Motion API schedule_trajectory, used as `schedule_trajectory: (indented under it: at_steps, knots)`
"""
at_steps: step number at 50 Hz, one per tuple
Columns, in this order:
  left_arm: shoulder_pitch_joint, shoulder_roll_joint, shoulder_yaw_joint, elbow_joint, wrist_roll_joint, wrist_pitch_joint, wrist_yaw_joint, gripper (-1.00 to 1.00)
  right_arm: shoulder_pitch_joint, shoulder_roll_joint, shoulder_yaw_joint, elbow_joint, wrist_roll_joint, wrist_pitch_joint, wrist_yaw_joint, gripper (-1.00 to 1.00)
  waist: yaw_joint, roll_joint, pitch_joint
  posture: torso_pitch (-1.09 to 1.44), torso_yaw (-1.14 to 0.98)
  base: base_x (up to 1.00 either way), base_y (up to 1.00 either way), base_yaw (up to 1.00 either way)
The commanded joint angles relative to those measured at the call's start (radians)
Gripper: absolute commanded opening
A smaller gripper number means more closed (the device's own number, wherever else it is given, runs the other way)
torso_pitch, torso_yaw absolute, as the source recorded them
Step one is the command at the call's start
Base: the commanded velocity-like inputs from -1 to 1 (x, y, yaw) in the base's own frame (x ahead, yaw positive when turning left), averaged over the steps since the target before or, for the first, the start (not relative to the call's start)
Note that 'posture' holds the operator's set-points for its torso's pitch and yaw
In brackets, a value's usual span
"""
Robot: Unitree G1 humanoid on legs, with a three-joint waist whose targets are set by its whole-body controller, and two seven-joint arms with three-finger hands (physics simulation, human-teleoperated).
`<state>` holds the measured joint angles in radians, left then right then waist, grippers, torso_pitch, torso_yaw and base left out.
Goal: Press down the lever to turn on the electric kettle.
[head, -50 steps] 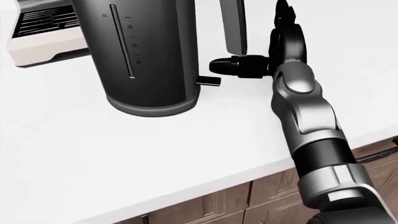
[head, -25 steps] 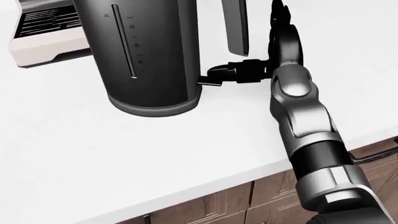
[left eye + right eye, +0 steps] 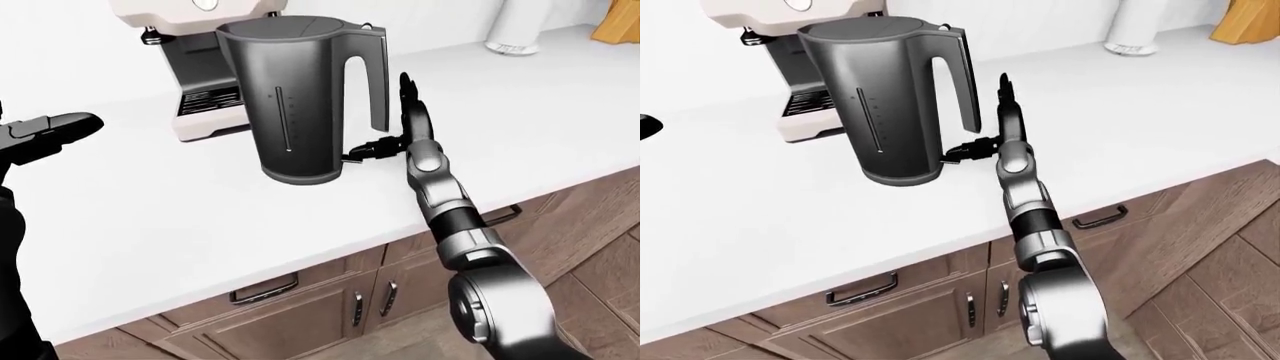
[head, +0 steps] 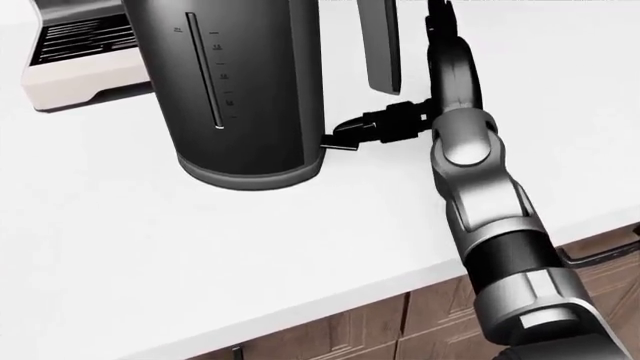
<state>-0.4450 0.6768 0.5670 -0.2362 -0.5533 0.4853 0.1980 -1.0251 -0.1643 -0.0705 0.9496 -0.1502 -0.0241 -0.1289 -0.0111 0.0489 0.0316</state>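
Observation:
A dark grey electric kettle (image 3: 300, 97) stands on the white counter (image 3: 200, 225), its handle (image 3: 368, 82) to the right. Its small black lever (image 4: 338, 144) sticks out at the base on the right side. My right hand (image 4: 390, 124) is beside the kettle, below the handle. One black finger (image 4: 360, 129) rests on top of the lever's end, while the other fingers (image 3: 408, 94) point up, spread. My left hand (image 3: 45, 131) hovers open at the left edge of the left-eye view, far from the kettle.
A cream espresso machine (image 3: 195, 67) stands behind and left of the kettle. At the top right of the right-eye view are a white cylinder (image 3: 1130, 26) and a wooden block (image 3: 1248, 21). Brown cabinet doors (image 3: 330, 307) run below the counter edge.
My right hand's finger has swung left and down from beside the lever onto its end. The lever's end now sits lower. The head camera has shifted slightly.

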Motion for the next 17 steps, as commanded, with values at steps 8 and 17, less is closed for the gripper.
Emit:
schedule_trajectory:
  at_steps: [8, 17]
  knots:
    - [-0.023, 0.024, 0.016, -0.03, -0.001, -0.023, -0.001, 1.0, -0.016, -0.004, 0.008, -0.01, -0.043, 0.0, 0.008, 1.0, -0.001, 0.007, -0.02, 0.0, 0.0, 0.0, 0.0, 0.0]
    - [-0.024, 0.027, 0.017, -0.03, -0.001, -0.021, -0.003, 1.0, -0.009, -0.001, 0.008, -0.025, -0.047, 0.009, 0.013, 1.0, -0.001, 0.007, -0.02, 0.0, 0.0, 0.0, 0.0, 0.0]
